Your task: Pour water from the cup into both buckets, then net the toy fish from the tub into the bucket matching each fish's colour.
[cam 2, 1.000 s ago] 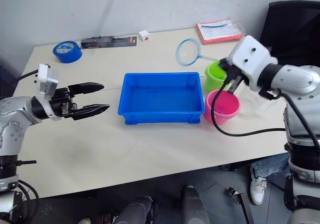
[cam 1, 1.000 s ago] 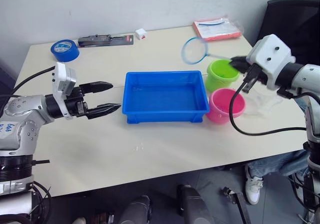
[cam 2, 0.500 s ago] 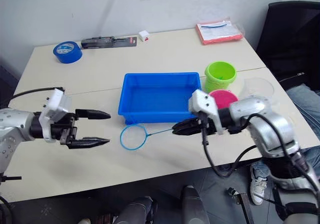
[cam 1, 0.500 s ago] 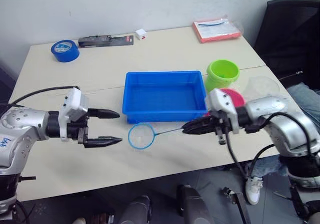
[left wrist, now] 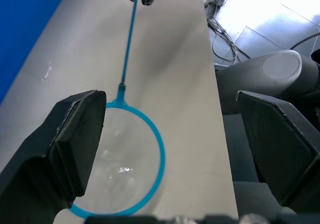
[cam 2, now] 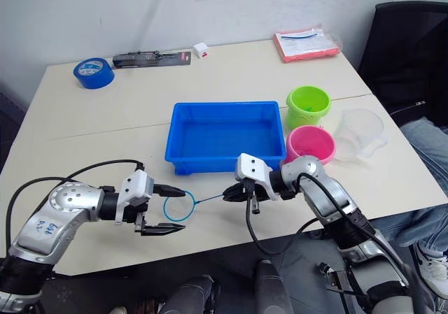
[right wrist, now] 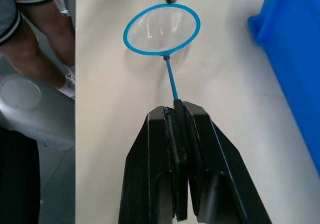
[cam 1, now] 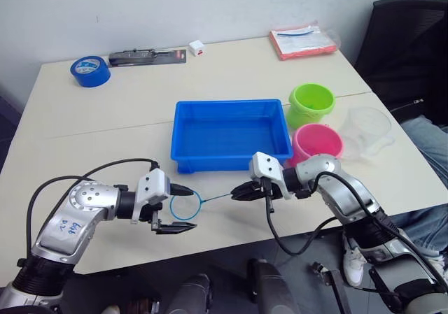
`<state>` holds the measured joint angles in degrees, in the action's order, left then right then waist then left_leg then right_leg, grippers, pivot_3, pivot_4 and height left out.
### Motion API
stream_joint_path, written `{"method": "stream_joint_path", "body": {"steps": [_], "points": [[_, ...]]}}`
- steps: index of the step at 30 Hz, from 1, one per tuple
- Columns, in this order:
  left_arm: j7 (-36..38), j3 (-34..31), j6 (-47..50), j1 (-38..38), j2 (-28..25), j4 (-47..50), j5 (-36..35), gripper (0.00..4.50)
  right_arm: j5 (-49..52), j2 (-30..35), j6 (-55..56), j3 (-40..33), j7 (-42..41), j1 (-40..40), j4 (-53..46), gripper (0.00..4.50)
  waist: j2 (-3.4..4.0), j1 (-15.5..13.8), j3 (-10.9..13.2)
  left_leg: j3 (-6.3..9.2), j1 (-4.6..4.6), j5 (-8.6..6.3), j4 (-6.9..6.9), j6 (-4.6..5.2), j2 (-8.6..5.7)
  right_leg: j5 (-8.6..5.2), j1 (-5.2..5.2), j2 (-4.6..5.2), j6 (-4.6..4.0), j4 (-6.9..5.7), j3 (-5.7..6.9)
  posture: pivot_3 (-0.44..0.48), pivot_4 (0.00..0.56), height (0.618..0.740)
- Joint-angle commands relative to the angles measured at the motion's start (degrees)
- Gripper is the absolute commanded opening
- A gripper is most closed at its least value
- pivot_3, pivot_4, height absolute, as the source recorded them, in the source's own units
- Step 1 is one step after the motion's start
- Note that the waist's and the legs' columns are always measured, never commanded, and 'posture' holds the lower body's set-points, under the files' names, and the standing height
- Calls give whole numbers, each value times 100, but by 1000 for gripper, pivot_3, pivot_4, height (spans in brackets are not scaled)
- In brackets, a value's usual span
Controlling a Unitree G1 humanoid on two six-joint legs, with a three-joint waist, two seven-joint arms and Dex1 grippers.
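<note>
We see right hand point(cam 1: 236, 192) clenched on thin stick of net point(cam 1: 184, 205), just in front of tub point(cam 1: 231, 161). Net hoop lies low over surface point(cam 1: 105, 118), in front of tub. Left hand point(cam 1: 183, 208) released, fingers wide apart, hoop between them. Green bucket point(cam 1: 311, 104) and pink bucket point(cam 1: 316, 143) beside tub, right side. Cup point(cam 1: 367, 131) just past pink bucket.

Both arms reach low over the table's near edge, grippers pointing toward each other. The left gripper point(cam 1: 183, 208) has its fingers spread wide; the right gripper point(cam 1: 236, 193) has its fingers pinched tight together
</note>
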<state>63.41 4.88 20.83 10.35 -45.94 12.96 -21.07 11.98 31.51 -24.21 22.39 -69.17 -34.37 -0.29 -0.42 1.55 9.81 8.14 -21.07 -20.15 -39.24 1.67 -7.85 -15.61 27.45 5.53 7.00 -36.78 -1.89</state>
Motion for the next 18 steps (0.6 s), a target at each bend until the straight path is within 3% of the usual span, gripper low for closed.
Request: {"method": "stream_joint_path", "body": {"steps": [1,3,4,9,18], "points": [[28,-30,-231,-24,-42,-53,159,4500,-75,-97,235,-27,0,-84,107,775,0,-2,0,0,0,0,0,0,0,0,0,0,0,0,0,0,150,740],[44,-41,-270,-42,-37,-83,189,4500,-123,-126,254,-41,3,-101,185,775,0,-2,0,0,0,0,-1,0,0,0,-1,0,0,0,0,0,150,740],[46,-43,-287,-47,-30,-96,200,4500,-147,-126,270,-46,-1,-99,206,1855,0,-2,0,0,-1,0,-1,0,0,0,-1,0,0,0,0,0,150,740],[42,-57,-327,-31,8,-159,203,4500,-282,-45,281,-27,-8,-68,175,4237,0,-2,0,1,0,0,-1,0,0,0,-1,0,0,0,0,0,150,740],[-204,-512,16,-293,58,81,-153,4500,-35,686,-232,-433,-202,228,-568,4237,0,-17,0,1,-1,0,-1,0,0,0,-1,1,0,0,0,0,150,740]]}}
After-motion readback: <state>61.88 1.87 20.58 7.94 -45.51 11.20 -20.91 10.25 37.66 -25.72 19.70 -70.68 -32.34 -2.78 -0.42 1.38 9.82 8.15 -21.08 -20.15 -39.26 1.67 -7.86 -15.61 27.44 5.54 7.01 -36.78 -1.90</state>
